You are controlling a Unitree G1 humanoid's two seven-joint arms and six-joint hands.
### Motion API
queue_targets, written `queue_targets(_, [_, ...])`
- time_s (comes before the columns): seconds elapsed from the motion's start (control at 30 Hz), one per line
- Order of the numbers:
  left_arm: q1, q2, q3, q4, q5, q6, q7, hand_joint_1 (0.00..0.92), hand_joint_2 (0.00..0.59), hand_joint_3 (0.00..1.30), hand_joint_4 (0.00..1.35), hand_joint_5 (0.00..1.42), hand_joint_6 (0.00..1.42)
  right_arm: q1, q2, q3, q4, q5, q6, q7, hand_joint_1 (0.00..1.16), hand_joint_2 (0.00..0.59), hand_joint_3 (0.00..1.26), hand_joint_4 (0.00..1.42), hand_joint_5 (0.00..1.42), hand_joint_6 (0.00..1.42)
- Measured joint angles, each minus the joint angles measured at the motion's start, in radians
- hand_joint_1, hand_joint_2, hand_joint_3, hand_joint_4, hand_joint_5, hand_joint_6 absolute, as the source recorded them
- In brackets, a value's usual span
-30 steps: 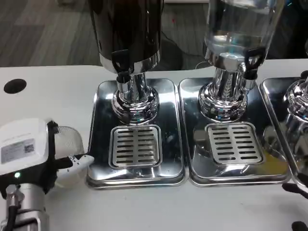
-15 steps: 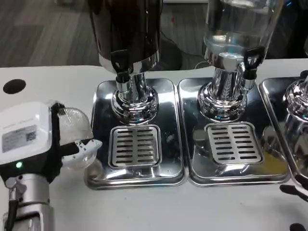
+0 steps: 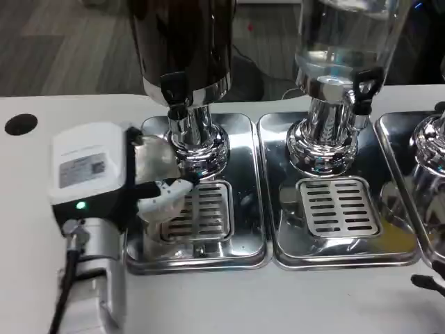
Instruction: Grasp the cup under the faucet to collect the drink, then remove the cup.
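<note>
My left hand (image 3: 104,170) grips a clear ribbed plastic cup (image 3: 156,167) and holds it over the left edge of the left drip tray (image 3: 243,188), just left of the slotted grate (image 3: 201,209). The cup sits low and to the left of the black-handled faucet (image 3: 175,94) of the dark dispenser (image 3: 184,42). White and black fingers (image 3: 167,191) wrap around the cup's front. What is inside the cup cannot be made out. Black fingertips of my right hand (image 3: 431,278) show at the bottom right edge, their pose unclear.
A second dispenser (image 3: 344,42) with a clear tank and its own faucet (image 3: 363,87) stands on the middle tray (image 3: 334,209). A third tray and chrome base (image 3: 427,149) sit at the right edge. A black hole (image 3: 21,124) marks the table's left.
My left hand has carried the cup rightward and forward, from the bare table left of the tray to over the tray's left edge near the faucet. The right fingertips barely moved.
</note>
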Motion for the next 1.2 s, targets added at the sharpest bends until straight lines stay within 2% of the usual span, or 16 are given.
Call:
queue_targets(0.2, [-0.028, -0.036, -0.052, 0.053, 0.015, 0.005, 0.0, 0.414, 0.132, 0.58, 0.64, 0.89, 1.06, 0.0, -0.019, -0.008, 0.021, 0.028, -0.016, 0.017, 0.49, 0.416, 0.2, 0.03, 0.0, 0.0])
queue_targets(0.33, [-0.038, -0.04, -0.059, 0.072, 0.015, 0.008, 0.0, 0.414, 0.132, 0.58, 0.64, 0.89, 1.06, -0.002, -0.023, -0.012, 0.04, 0.043, -0.023, 0.028, 0.49, 0.416, 0.2, 0.03, 0.0, 0.0])
queue_targets(0.4, [-0.038, -0.04, -0.059, 0.076, 0.015, 0.009, 0.0, 0.376, 0.112, 0.58, 0.64, 0.88, 1.04, -0.005, -0.024, -0.012, 0.042, 0.051, -0.023, 0.032, 0.49, 0.416, 0.2, 0.03, 0.0, 0.0])
queue_targets(0.47, [-0.038, -0.04, -0.061, 0.082, 0.016, 0.014, 0.0, 0.297, 0.09, 0.54, 0.64, 0.86, 1.01, -0.008, -0.024, -0.012, 0.044, 0.054, -0.024, 0.037, 0.49, 0.416, 0.2, 0.03, 0.0, 0.0])
queue_targets(0.53, [-0.038, -0.039, -0.061, 0.085, 0.016, 0.017, 0.0, 0.234, 0.072, 0.49, 0.6, 0.82, 0.96, -0.01, -0.024, -0.012, 0.047, 0.054, -0.024, 0.04, 0.49, 0.416, 0.2, 0.03, 0.0, 0.0])
queue_targets(0.63, [-0.038, -0.034, -0.059, 0.085, 0.016, 0.022, 0.0, 0.195, 0.068, 0.45, 0.55, 0.79, 0.93, -0.017, -0.024, -0.012, 0.052, 0.054, -0.024, 0.047, 0.49, 0.416, 0.2, 0.03, 0.0, 0.0])
queue_targets(0.93, [-0.038, -0.02, -0.05, 0.085, 0.009, 0.021, 0.002, 0.154, 0.061, 0.39, 0.45, 0.71, 0.89, -0.029, -0.023, -0.005, 0.056, 0.053, -0.023, 0.054, 0.49, 0.412, 0.2, 0.03, 0.0, 0.0])
queue_targets(1.2, [-0.037, -0.016, -0.034, 0.076, -0.025, 0.019, 0.02, 0.091, 0.043, 0.31, 0.28, 0.56, 0.84, -0.035, -0.023, 0.001, 0.056, 0.05, -0.021, 0.054, 0.49, 0.41, 0.2, 0.03, 0.0, 0.0])
